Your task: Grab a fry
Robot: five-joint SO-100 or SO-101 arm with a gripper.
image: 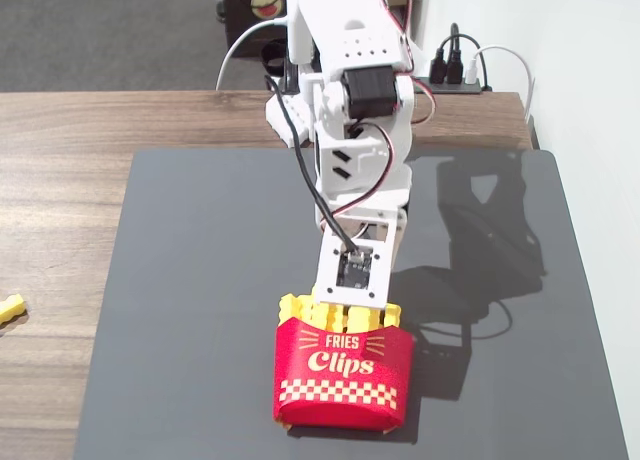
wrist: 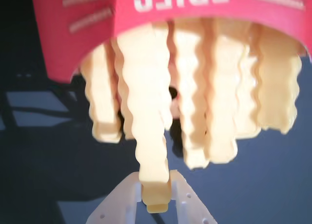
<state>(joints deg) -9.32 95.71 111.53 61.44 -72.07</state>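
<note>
Gripper: right up against the wrist camera, the white gripper point(wrist: 155, 192) pokes in from the bottom edge, its two fingers point(wrist: 119, 204) closed on the tip of one fry, one on each side, touching it.
Fry: the held fry point(wrist: 146, 112) is a long, pale yellow, crinkle-ridged stick; in the wrist view it runs from the carton mouth at the top down to the fingers, its end showing just below them.
Other fries: the rest of the bunch point(wrist: 219, 92) lies beside it in the same carton, to the right in the wrist view, with one shorter one to the left.
Carton: the red carton point(image: 343, 374) lies on its back on the mat, lettered "Fries Clips", yellow tips showing along its top edge.
Arm: from the fixed view, the white arm point(image: 350, 130) leans down over the carton, its end right at the fry tips; the fingers themselves are hidden there.
Mat: a dark grey mat point(image: 200, 280) covers most of the wooden table point(image: 60, 180).
Stub: a short yellow stub point(image: 10, 308) lies on the bare wood at the left edge, well apart from the carton.
</note>
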